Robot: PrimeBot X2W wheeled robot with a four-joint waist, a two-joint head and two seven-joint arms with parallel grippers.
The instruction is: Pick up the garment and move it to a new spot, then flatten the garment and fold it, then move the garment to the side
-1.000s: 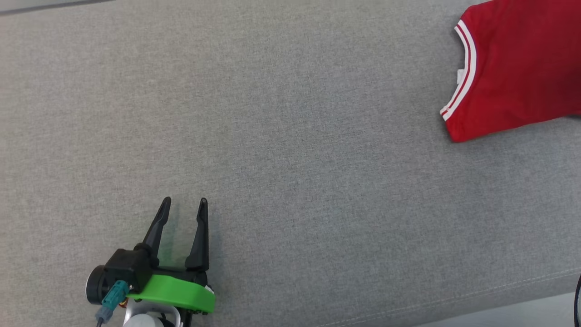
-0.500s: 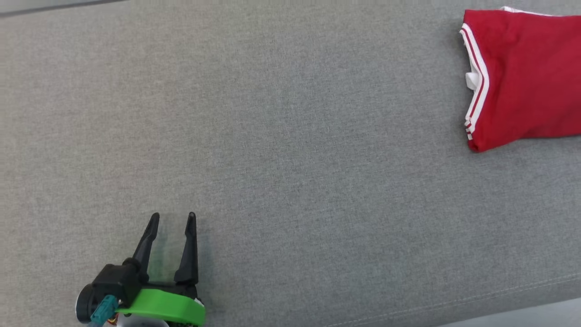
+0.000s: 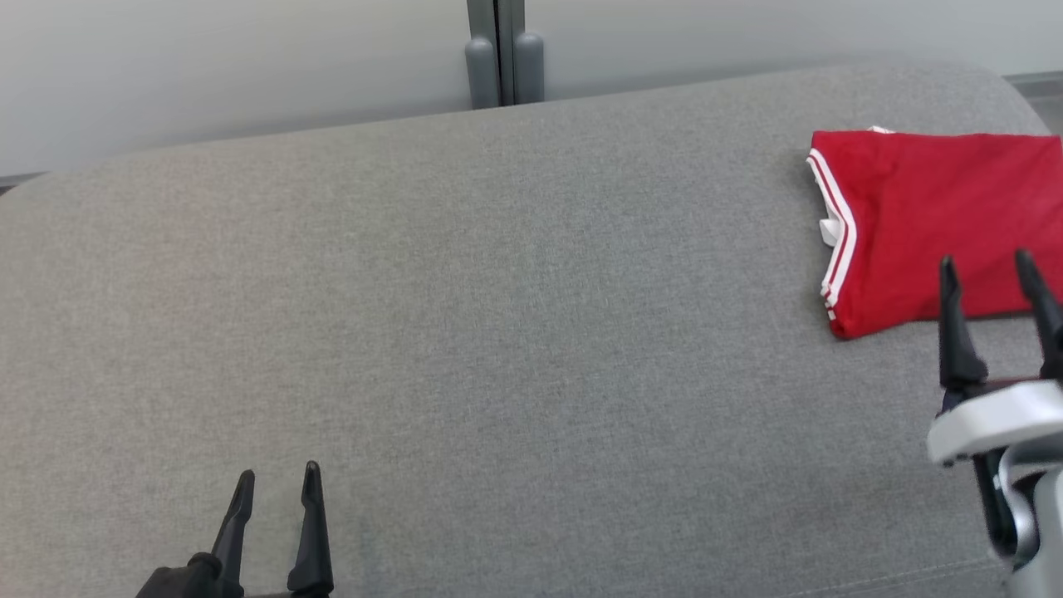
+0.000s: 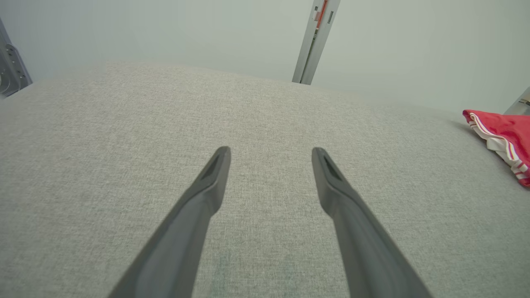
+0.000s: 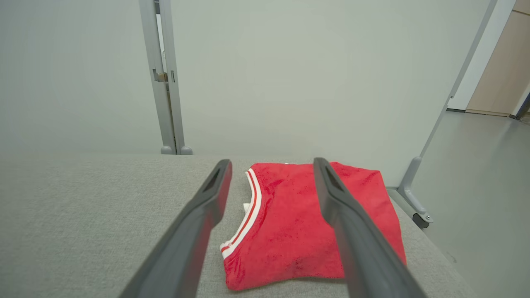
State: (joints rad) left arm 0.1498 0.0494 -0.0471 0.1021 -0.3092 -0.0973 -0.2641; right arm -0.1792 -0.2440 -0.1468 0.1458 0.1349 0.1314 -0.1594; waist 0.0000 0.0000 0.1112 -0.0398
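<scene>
The garment [image 3: 938, 224] is a red shirt with white-striped trim, folded into a compact rectangle at the far right of the grey cushioned surface [image 3: 498, 332]. It also shows in the right wrist view [image 5: 290, 231] and at the right edge of the left wrist view [image 4: 505, 136]. My right gripper [image 3: 988, 270] stands open just in front of the garment's near edge, nothing between its fingers. My left gripper [image 3: 278, 482] is open at the lower left, far from the garment, over bare fabric.
A pale wall with a grey upright post [image 3: 498, 50] runs behind the surface. In the right wrist view a grey frame leg [image 5: 414, 194] and floor lie past the surface's right end. A seam [image 3: 913, 573] marks the near edge.
The head camera has tilted up, bringing the back wall and the right gripper into view. The left gripper sits lower in the picture. The garment looks the same, folded.
</scene>
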